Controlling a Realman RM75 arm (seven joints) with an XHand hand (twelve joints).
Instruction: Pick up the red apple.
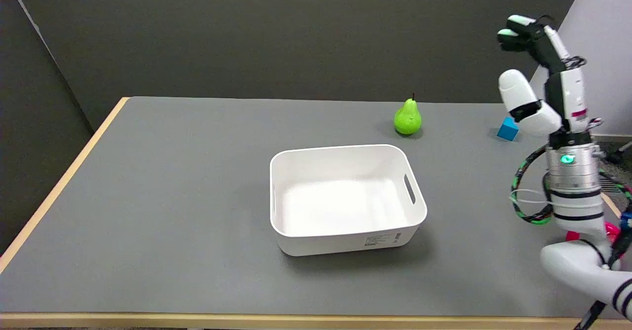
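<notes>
The robot's right hand (540, 80) hangs raised in the air at the right edge of the grey table (173, 196), its forearm upright and its fingers (513, 27) spread and empty, gripping nothing. A green light glows on the metal wrist collar (572, 164) below it, and a looped braided cable (526, 191) curls off the left side of the arm. The red apple (611, 231) shows only as a small reddish-pink sliver low at the right, mostly hidden behind the arm's white links, so how it sits on the table cannot be told; the hand is well above it and apart from it. At the middle of the table stands a white plastic bin (345, 236) with slot handles in its end walls, a small label on its near wall. Beyond the bin, toward the far edge, a green pear (408, 117) stands upright with its stem up. A blue cube (507, 129) sits to the right of the pear, just left of the raised hand in the picture. A dark wall (296, 33) backs the scene.
</notes>
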